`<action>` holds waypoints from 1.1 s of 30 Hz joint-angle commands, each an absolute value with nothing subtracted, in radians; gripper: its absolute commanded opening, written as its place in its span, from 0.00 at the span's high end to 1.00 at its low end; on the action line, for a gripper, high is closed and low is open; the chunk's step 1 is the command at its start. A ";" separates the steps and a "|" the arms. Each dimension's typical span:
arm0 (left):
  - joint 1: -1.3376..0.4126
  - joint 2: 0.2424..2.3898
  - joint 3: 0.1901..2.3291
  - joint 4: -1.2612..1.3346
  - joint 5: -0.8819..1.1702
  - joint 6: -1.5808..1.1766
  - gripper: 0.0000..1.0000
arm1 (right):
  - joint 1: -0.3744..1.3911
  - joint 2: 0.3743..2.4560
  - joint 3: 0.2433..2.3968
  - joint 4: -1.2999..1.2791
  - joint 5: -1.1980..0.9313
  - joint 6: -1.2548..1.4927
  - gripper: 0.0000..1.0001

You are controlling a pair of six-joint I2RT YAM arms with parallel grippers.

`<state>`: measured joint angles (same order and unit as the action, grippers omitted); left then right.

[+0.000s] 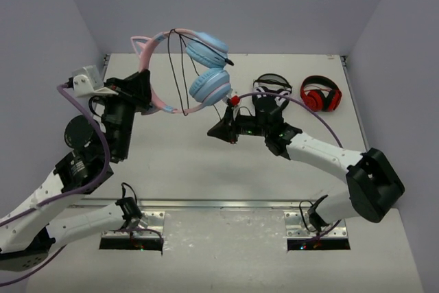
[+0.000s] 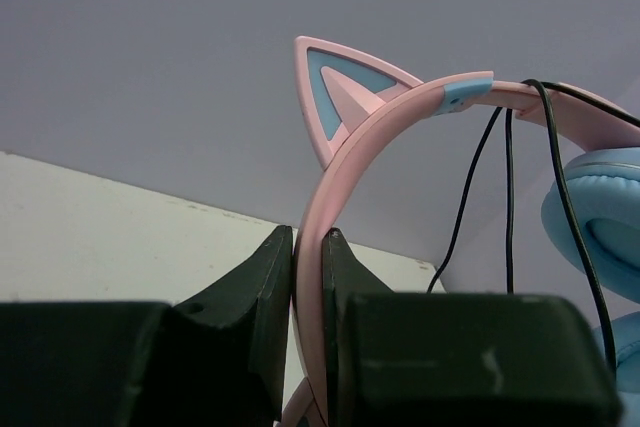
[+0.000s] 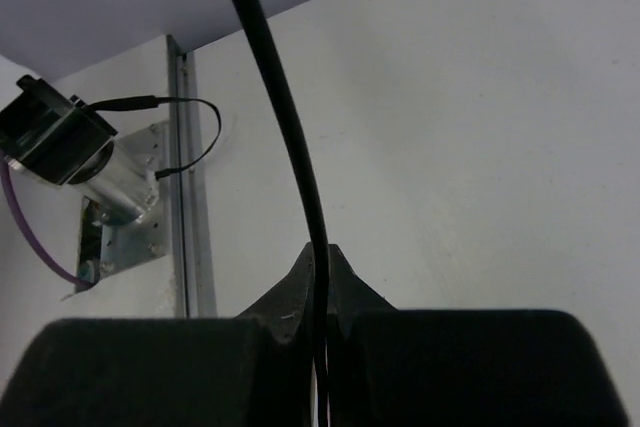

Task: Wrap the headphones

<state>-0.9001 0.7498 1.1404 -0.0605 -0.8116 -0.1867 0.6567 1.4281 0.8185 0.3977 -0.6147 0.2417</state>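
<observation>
White table (image 1: 206, 166), grey walls (image 1: 274, 5) | left gripper (image 2: 308, 237) pinches headphones (image 1: 209, 86) by headband (image 2: 322, 202), aloft | right gripper (image 3: 322, 252) pinches cable (image 3: 290, 137) | we should loop it taut round the band.

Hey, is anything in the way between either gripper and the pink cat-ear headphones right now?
Nothing visible. The left gripper is shut directly on the headband of the pink cat-ear headphones, and the right gripper pinches their thin black cable. The red-and-black headphones and the dark headphones lie on the table behind, apart.
</observation>
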 commanded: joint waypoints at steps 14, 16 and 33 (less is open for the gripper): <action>-0.853 1.104 1.376 0.086 -1.117 -0.084 1.00 | 0.896 1.218 0.690 0.528 -0.442 0.258 0.99; -0.807 1.138 1.417 0.046 -1.095 -0.139 1.00 | 0.919 1.213 0.728 0.409 -0.423 0.206 0.99; -0.592 1.194 1.088 0.144 -0.870 -0.150 1.00 | 0.982 1.290 1.152 -0.332 -0.259 -0.119 0.99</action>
<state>-0.6067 1.2495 1.1641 -0.0296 -0.9195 -0.1364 0.9688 1.2446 1.0382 -0.1127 -0.3050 0.0204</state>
